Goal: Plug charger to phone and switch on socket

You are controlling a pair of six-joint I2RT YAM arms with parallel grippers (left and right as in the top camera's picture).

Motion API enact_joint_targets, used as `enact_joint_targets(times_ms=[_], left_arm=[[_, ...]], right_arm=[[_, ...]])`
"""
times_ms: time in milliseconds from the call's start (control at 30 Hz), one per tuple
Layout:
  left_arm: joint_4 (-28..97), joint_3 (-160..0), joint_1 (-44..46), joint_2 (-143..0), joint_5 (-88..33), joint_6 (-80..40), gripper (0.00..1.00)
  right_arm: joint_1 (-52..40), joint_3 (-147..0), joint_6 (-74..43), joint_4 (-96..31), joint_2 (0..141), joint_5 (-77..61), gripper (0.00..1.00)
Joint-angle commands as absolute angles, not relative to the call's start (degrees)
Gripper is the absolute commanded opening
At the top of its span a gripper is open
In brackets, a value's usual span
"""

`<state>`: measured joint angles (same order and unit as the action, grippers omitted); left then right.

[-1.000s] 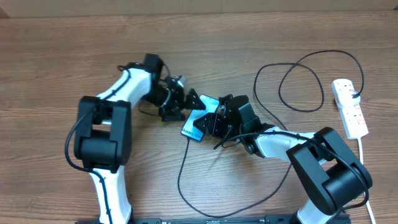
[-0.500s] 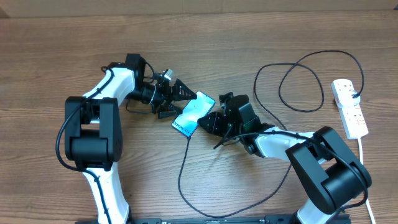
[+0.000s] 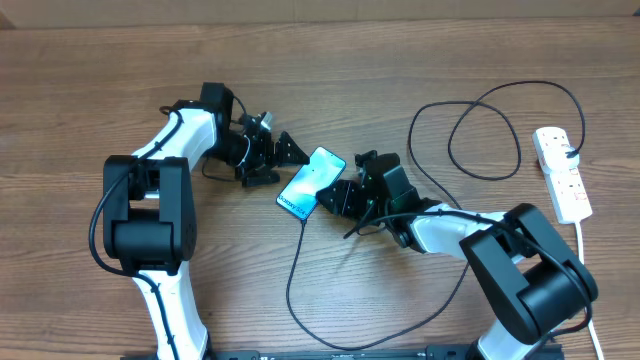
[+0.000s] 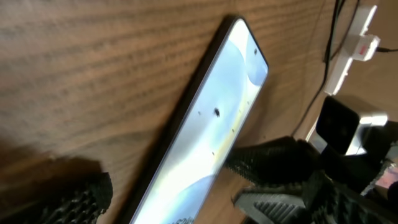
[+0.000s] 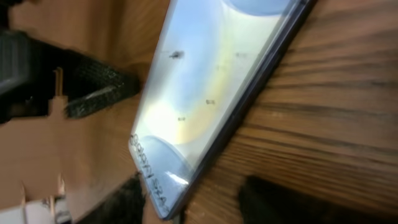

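The phone [image 3: 310, 182] lies flat on the wooden table with its blue screen up; it also shows in the left wrist view [image 4: 217, 118] and the right wrist view [image 5: 211, 81]. The black charger cable [image 3: 290, 280] runs from the phone's "Galaxy" short edge in a wide loop; whether its tip is seated I cannot tell. The white socket [image 3: 562, 175] lies at the far right with a black plug in it. My left gripper [image 3: 283, 165] is open just left of the phone [image 4: 168, 186]. My right gripper [image 3: 335, 195] is open at the middle of the phone's right long edge.
The cable makes more loops [image 3: 480, 130] between the phone and the socket. The socket's white cord [image 3: 585, 260] runs toward the front right edge. The socket shows far off in the left wrist view [image 4: 348, 56].
My left gripper has drawn back to the left, off the phone. The phone has shifted slightly left. My right gripper has stayed at the phone's edge.
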<state>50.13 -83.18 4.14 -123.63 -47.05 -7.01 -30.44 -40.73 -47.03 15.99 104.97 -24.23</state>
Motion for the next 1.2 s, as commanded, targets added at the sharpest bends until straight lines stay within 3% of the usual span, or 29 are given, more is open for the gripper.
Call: enact_joint_targets(times_ms=[0, 133, 267, 700, 1167], left_arm=[[47.68, -82.76, 4.62, -124.4, -37.8, -8.56, 0.96], [45.47, -82.74, 5.21, -124.4, -35.55, -9.45, 0.88], [44.73, -82.74, 7.09, -124.4, -33.43, -9.45, 0.82], [47.22, -82.52, 11.66, -124.4, -18.26, -10.57, 0.45], [46.83, -79.33, 11.66, -124.4, -15.88, -10.79, 0.41]], right_arm=[[-30.35, -40.86, -49.78, 14.48, 105.47, -22.26, 0.61], [-30.35, -40.86, -51.03, 14.9, 105.54, -19.97, 0.75], [-30.35, -40.86, -51.81, 14.85, 105.89, -19.64, 0.75], [-33.1, -40.86, -58.76, 18.15, 111.26, -18.44, 0.75], [-33.17, -40.86, -60.03, 17.78, 112.31, -18.04, 0.75]])
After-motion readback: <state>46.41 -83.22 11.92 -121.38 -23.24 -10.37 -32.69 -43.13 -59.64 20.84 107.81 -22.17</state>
